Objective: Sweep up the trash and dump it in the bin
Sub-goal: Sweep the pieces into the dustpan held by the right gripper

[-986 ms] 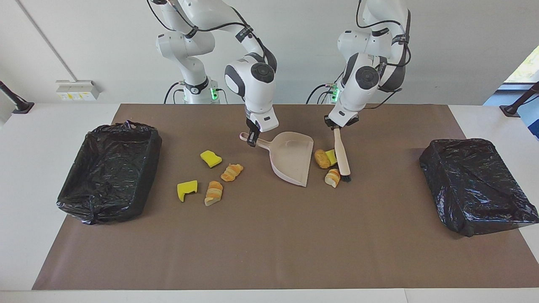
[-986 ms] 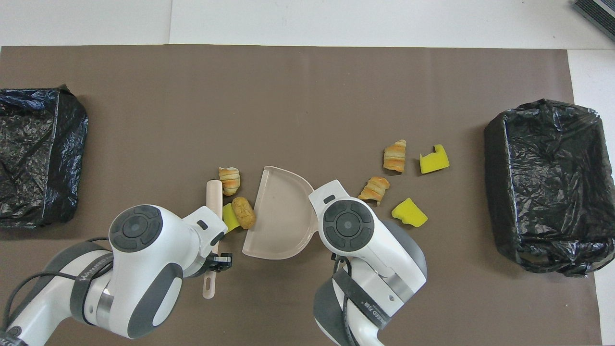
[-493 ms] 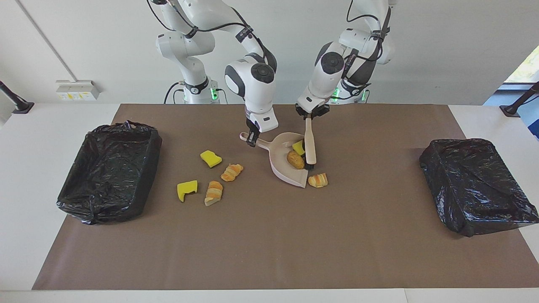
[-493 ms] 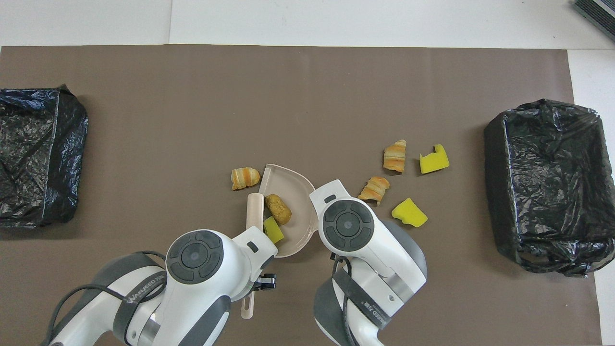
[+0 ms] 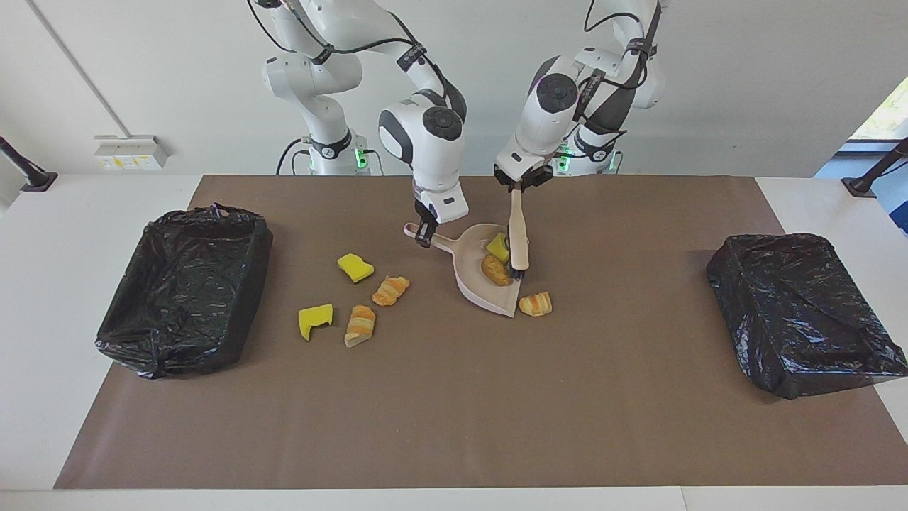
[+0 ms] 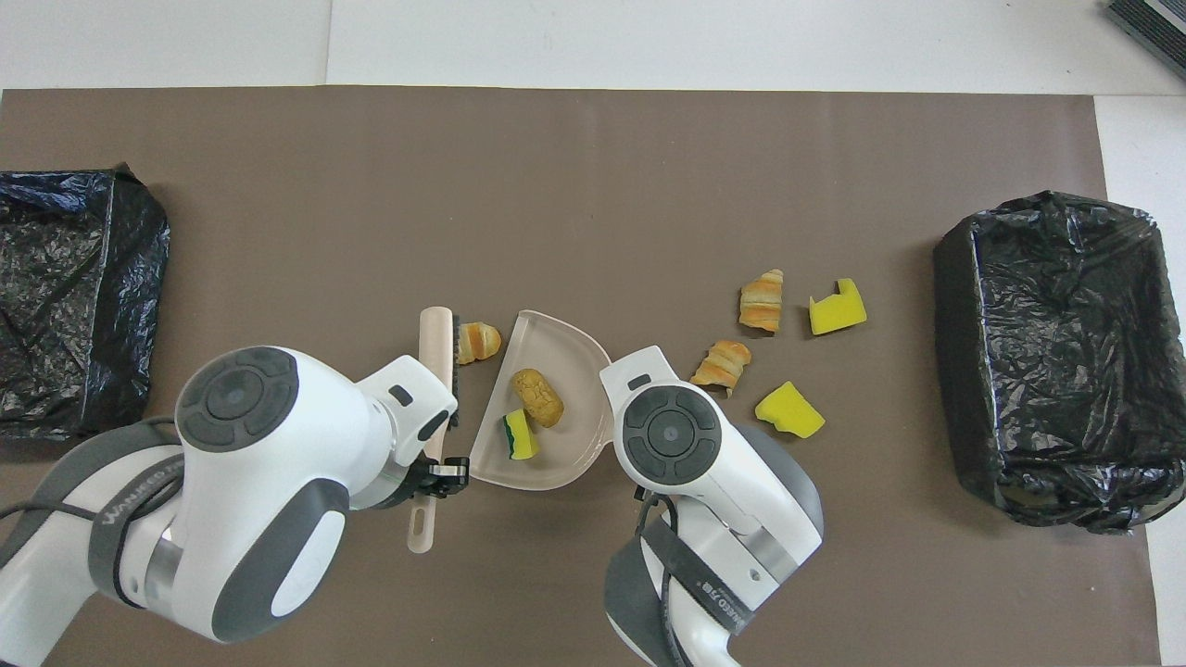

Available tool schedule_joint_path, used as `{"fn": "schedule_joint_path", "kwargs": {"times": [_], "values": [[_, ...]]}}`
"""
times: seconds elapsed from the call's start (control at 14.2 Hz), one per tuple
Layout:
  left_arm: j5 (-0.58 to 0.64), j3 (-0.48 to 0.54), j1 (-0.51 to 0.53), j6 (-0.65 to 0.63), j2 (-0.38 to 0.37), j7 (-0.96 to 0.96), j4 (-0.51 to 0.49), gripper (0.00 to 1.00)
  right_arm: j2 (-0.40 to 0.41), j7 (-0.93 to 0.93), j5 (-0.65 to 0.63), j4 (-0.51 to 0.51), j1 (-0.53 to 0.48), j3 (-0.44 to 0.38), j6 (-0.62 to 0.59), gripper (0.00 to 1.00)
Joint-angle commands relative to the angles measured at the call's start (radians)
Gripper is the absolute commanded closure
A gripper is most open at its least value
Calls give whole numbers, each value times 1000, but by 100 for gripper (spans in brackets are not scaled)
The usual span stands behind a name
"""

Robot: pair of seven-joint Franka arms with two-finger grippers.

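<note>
The brush (image 5: 518, 238) is held by its handle in the shut left gripper (image 5: 523, 186), at the upper middle of the facing view. The dustpan (image 5: 474, 280) handle is pinched by the shut right gripper (image 5: 424, 234). A brown roll (image 5: 495, 270) and a yellow sponge (image 5: 500, 248) are already lying in the pan. One striped croissant (image 5: 535, 304) is left just outside the pan's open edge, below the brush's bristles, and it seems to touch the pan's corner. Four more pieces (image 5: 355, 301) are spread toward the left bin (image 5: 186, 279).
</note>
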Motion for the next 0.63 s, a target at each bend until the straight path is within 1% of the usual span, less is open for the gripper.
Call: {"fn": "schedule_joint_path", "kwargs": {"times": [0.0,0.07,0.14,0.35,0.56], "values": [[62,-7,88,114,95,158,13,100,-1,57,-20,-1,-9,19,-7,100],[79,-9,114,156,129,215,13,100,-1,60,-20,-1,-9,22,-7,100],[91,-9,114,174,155,252,15,100,-1,71,-18,-1,-9,23,-6,100],[91,-10,96,172,197,280,13,100,-1,79,-18,-1,-9,24,-6,100],[88,-16,41,100,185,270,10,100,-1,87,-18,-1,-9,24,-6,100]]}}
